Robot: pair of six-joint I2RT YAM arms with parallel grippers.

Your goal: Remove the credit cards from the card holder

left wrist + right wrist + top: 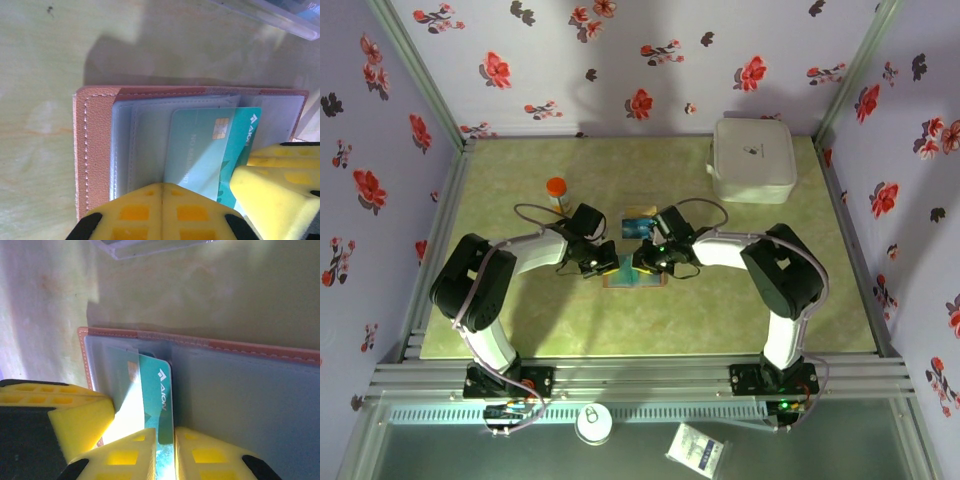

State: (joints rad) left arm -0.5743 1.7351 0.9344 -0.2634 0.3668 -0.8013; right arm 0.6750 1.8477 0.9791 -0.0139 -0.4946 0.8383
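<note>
The card holder lies open on the table's middle, tan leather around blue-grey clear sleeves. A teal credit card with a gold chip sticks partway out of a sleeve. My right gripper is closing on that teal card's edge. Pinched shut on the sleeve beside the card is my left gripper. In the top view both grippers meet over the wallet, left and right. Other cards are hidden.
A clear plastic tray with something teal in it sits just behind the wallet. An orange-capped bottle stands at the back left. A white lidded box is in the back right corner. Floral walls close in three sides.
</note>
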